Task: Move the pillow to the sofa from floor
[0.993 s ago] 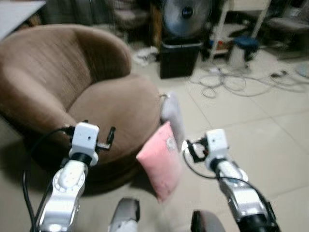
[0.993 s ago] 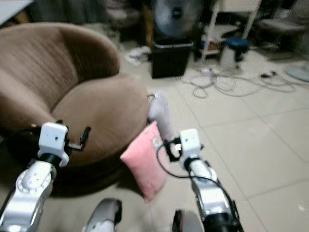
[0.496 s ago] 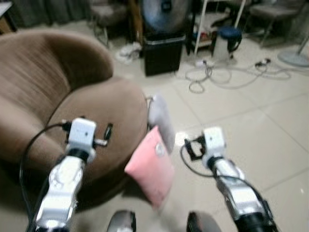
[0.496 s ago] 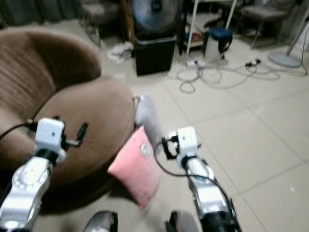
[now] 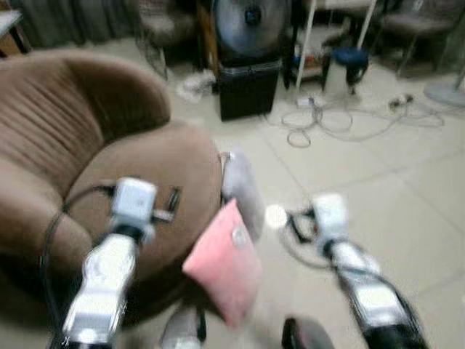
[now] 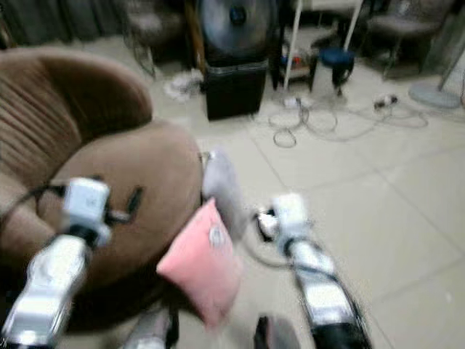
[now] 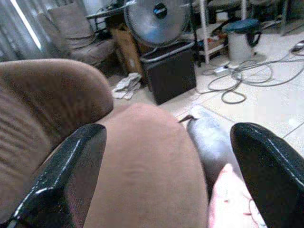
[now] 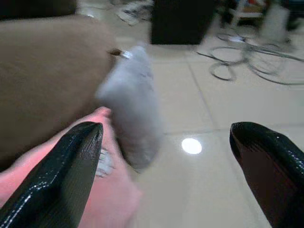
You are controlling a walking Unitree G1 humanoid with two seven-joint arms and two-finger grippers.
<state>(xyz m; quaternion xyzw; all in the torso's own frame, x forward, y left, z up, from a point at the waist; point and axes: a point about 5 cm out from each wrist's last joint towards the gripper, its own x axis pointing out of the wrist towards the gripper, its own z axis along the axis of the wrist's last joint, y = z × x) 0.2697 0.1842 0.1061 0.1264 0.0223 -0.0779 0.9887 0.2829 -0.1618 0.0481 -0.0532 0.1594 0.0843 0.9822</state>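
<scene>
My left arm (image 5: 102, 283) and right arm (image 5: 363, 291) look like bright, smooth metal with a sheen. The fingers (image 7: 71, 171) at my left wrist are glossy black, probably plastic, catching highlights along their edges. The sofa (image 5: 87, 131) is matt brown cloth, ribbed across its back. The pink pillow (image 5: 224, 263) is soft matt cloth; the grey pillow (image 5: 243, 190) beside it seems like cloth too, though blur hides its weave. The floor (image 5: 378, 167) is pale glossy tile reflecting a lamp.
</scene>
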